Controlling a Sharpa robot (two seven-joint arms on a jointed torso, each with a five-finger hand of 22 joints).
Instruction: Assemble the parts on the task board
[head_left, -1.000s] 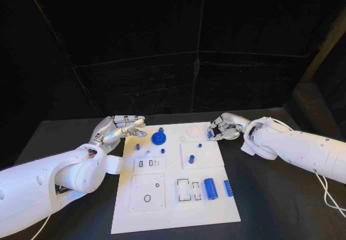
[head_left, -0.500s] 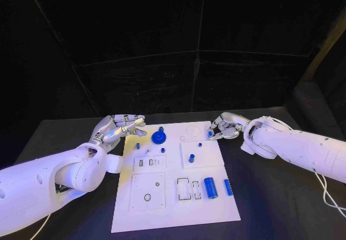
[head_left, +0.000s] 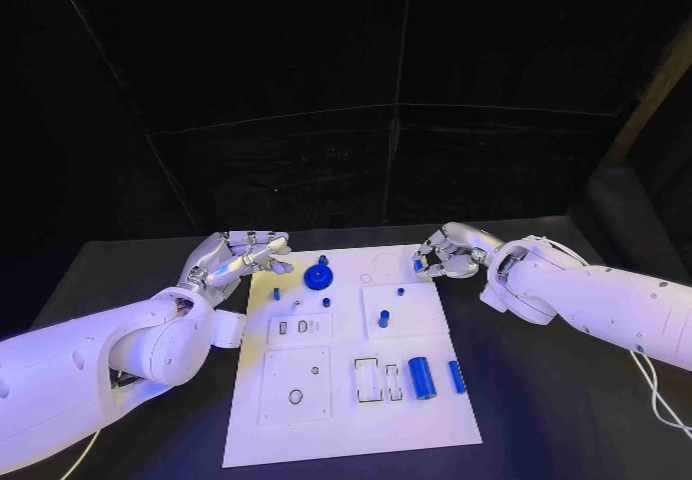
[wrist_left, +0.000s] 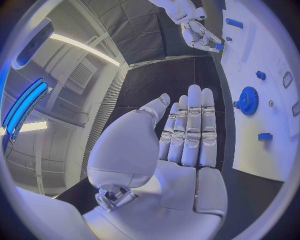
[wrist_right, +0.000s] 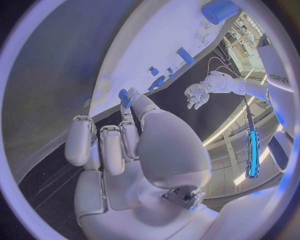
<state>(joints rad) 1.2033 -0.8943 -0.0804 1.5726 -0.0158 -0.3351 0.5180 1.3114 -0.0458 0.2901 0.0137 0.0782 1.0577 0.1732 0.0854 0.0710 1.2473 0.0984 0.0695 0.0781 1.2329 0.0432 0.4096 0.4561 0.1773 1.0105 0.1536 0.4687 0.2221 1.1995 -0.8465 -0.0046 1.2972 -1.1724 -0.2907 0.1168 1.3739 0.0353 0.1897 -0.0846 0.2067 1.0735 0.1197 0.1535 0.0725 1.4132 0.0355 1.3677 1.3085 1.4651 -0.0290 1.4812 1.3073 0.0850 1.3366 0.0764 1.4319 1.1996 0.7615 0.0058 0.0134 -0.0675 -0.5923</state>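
Observation:
The white task board (head_left: 346, 420) lies in the middle of the black table. My right hand (head_left: 450, 255) hovers at the board's far right corner and pinches a small blue part (head_left: 420, 265) between thumb and finger; the same part (wrist_right: 124, 97) shows at the fingertips in the right wrist view. Over the board's far left corner my left hand (head_left: 235, 257) is open, fingers (wrist_left: 190, 130) straight and holding nothing. A blue gear (head_left: 317, 275) stands on the board just right of it, also seen as the gear (wrist_left: 248, 100).
On the board lie small blue pegs (head_left: 382, 318) and, near the front right, a large blue cylinder (head_left: 421, 377) beside a slimmer one (head_left: 456, 376). Several recessed slots (head_left: 368, 380) and a round hole (head_left: 294, 396) mark the board's front half. Black table surrounds the board.
My right hand has shifted very slightly at the board's far right corner, still holding the small blue part. The left hand has barely moved.

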